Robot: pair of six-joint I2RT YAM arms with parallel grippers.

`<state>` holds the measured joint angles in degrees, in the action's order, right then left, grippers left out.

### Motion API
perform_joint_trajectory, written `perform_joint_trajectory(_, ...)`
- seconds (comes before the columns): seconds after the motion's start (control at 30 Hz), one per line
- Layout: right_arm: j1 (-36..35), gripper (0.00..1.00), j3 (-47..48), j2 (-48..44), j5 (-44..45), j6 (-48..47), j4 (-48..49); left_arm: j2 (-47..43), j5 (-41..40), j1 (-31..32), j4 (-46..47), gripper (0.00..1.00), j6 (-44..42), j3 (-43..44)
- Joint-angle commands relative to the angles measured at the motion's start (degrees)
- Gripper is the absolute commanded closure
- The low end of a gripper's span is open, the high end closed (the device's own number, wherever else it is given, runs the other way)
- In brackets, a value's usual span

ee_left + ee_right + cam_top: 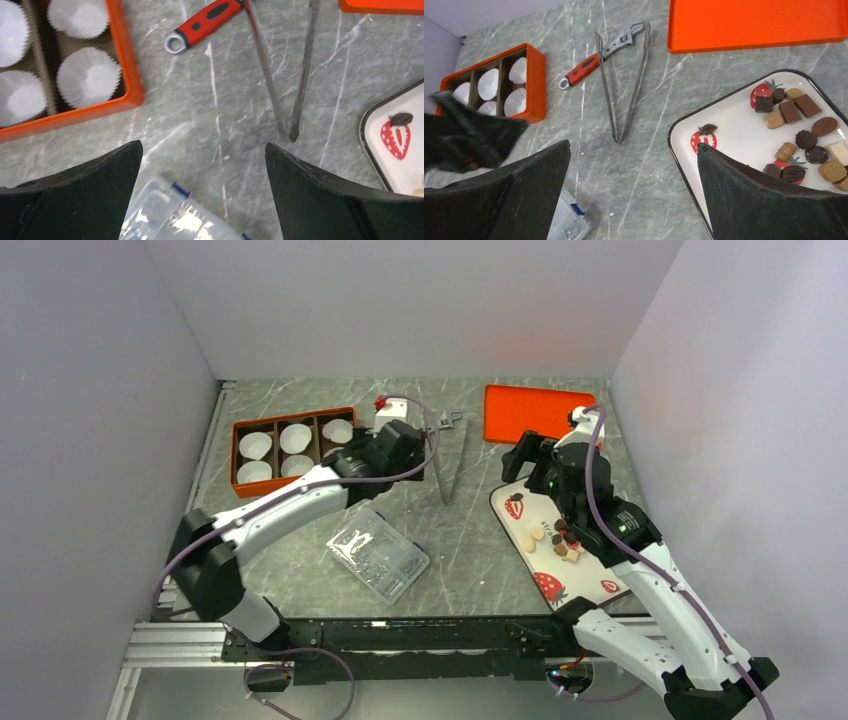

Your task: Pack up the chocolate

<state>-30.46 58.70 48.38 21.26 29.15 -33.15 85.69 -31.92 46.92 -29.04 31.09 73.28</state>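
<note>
Watch the small brown, tan and cream chocolate pieces (pixel 799 125). They lie bunched, several touching, on the far half of the white black-rimmed tray printed with strawberries (pixel 734 125), and one dark piece sits apart near its corner. Jaws this wide will likely nudge neighbours or push a piece off the rim, and a hard squeeze could crush one. The long metal tongs (pixel 606 90) and the red-handled wrench (pixel 584 70) lie on the table between the tray and the orange box (pixel 539 75). You could snag them if you carry low. The white fluted paper cups (pixel 87 77) in the box look light and may tip.

Your left arm (pixel 290 505) stretches forward to the box's near corner, jaws fully open and empty over bare table beside a clear plastic case (pixel 378 552). Your right arm (pixel 660 585) is folded over the tray, jaws likewise wide open and holding nothing, pointing toward the tongs' tips.
</note>
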Motion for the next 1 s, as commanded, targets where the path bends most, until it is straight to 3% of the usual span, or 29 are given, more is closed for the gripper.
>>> perform_joint_trajectory(0.0, 0.2, 0.0, 3.8, -1.8, 2.0, 0.2, -1.0, 8.5, 2.4, 0.5, 7.1, 0.01, 1.2, 5.6)
perform_joint_trajectory(0.27, 0.2, 0.0, 5.0, -3.0, 1.2, 0.0, -3.8, 24.6, 2.2, 2.5, 7.8, 0.01, 0.9, 16.1)
perform_joint_trajectory(0.6, 0.2, 0.0, 4.5, -5.2, 1.5, -0.1, -6.1, 35.3, 4.9, 3.0, 10.6, 0.01, 0.1, 23.7)
perform_joint_trajectory(0.97, 0.2, 0.0, 4.2, -7.7, 1.9, -0.7, -7.4, 45.2, 3.9, 2.3, 6.2, 0.01, 3.2, 32.2)
